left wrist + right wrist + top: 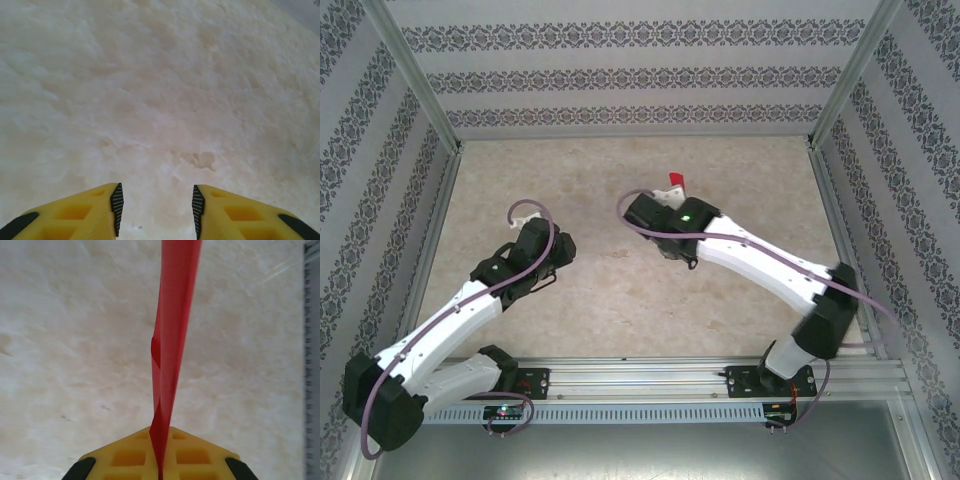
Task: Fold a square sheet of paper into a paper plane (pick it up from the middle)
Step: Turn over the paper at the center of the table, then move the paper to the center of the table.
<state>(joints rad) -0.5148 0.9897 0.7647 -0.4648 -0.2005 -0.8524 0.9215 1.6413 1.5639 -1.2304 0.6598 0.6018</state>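
Right gripper (160, 440) clamped on folded red paper (175, 315), a narrow strip seen edge-on, sticking out past its yellow fingers (200, 455), far-centre of table. Left gripper (156, 205): jaws apart over beige tabletop (150, 75).

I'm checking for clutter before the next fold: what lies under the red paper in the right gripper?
Pale table shows on both sides of the red paper, pinched in the right gripper. The strip behind the paper is hidden.

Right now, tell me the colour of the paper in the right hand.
Bright red paper, unmarked; clearest in the right wrist view.
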